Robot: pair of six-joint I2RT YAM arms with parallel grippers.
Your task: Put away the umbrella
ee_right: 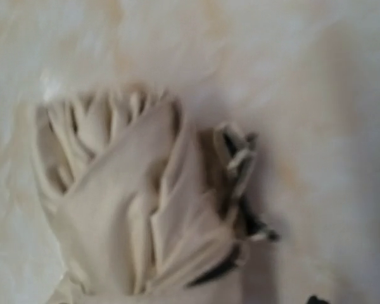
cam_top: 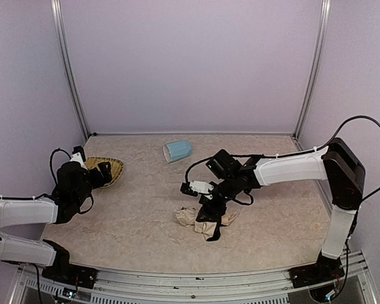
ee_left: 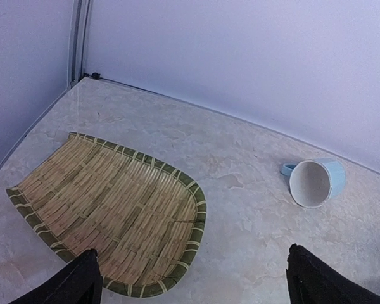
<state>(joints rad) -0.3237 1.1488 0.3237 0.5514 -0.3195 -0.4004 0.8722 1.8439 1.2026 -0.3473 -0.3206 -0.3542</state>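
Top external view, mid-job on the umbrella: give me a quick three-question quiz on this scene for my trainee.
1. True or false: the light-blue mug stands upright.
2. Which arm's gripper hangs over the umbrella?
3. The left gripper is closest to: A) the umbrella, B) the woven tray, C) the mug.

Key:
1. False. It lies on its side, with its mouth facing the left wrist camera.
2. The right gripper.
3. B.
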